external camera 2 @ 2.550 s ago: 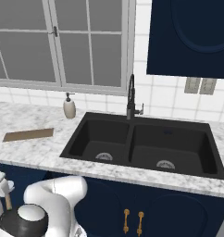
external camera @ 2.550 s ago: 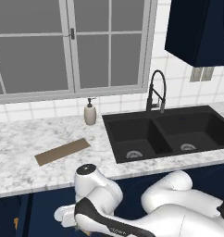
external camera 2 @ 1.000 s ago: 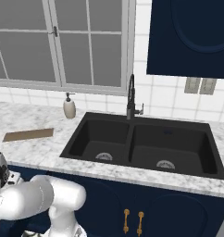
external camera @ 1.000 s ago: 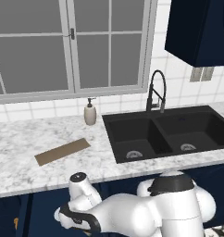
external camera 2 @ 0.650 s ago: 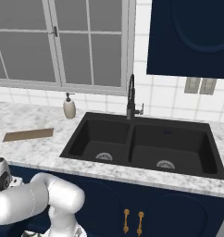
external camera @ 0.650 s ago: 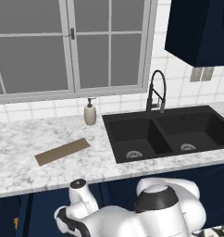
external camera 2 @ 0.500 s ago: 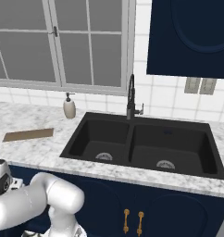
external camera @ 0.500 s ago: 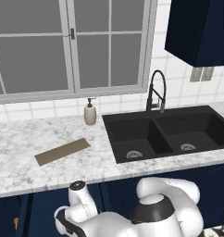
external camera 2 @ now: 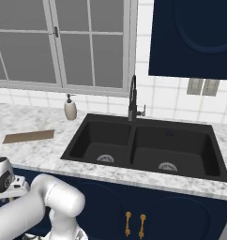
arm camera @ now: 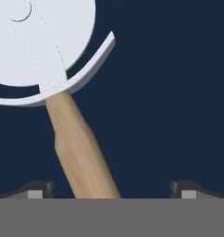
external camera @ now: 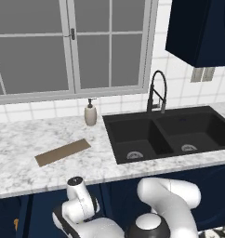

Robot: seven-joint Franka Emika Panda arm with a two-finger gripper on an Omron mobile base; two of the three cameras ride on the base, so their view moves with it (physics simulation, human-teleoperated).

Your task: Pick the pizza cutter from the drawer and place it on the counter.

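Note:
In the hand view the pizza cutter (arm camera: 63, 92) is seen from close up, lying on the dark navy floor of the drawer (arm camera: 169, 92). Its pale round wheel is at the upper left, and its light-brown wooden handle runs down towards my gripper (arm camera: 112, 190). The gripper is open, with its fingertips (arm camera: 40, 189) set wide apart. The handle passes between them, nearer the left tip, and neither tip visibly touches it. In the base views my wrist (external camera: 77, 186) hangs at the front edge of the white-and-grey marble counter (external camera: 21, 153), at the left.
A flat brown board (external camera: 63, 152) lies on the counter left of the black double sink (external camera: 170, 135). A soap bottle (external camera: 90, 114) stands by the back wall, with a dark faucet (external camera: 156, 93) behind the sink. Navy cabinet fronts (external camera 2: 148, 211) run below the counter.
The arm has folded down and its elbow has swung towards the bottom middle. The wrist has sunk a little but still overlaps the counter edge. Over the last half second the wrist has risen a little and the elbow has dropped and shifted left.

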